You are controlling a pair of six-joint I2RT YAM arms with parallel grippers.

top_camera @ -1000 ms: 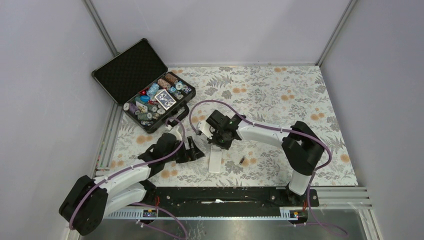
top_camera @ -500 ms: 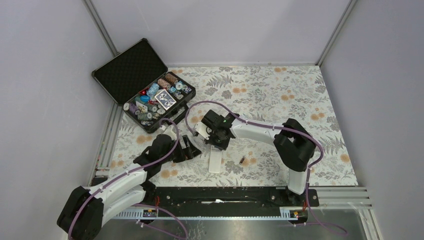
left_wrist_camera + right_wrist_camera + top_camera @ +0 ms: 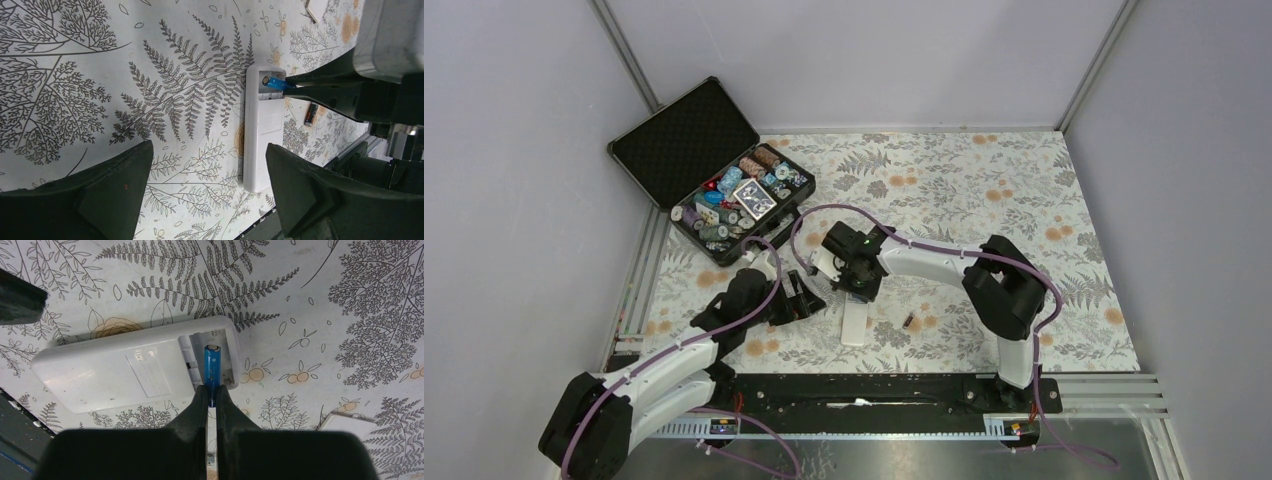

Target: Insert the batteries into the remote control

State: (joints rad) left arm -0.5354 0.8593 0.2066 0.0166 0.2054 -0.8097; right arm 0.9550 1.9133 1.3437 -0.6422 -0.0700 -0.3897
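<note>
Right wrist | right jaws pinch blue battery in remote control bay | left jaws wide

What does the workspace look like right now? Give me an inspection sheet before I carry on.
Surface: floral cloth covers the table.
Job's things: remote control lies back up with its compartment open; blue battery is angled into the compartment; dark battery lies loose beside the remote.
Clutter: open case of thread spools, far left.
Grippers: right gripper shut on the blue battery; left gripper open, empty, facing the remote.
Cables: purple cables loop over both wrists.
Surroundings: grey walls, metal posts.
</note>
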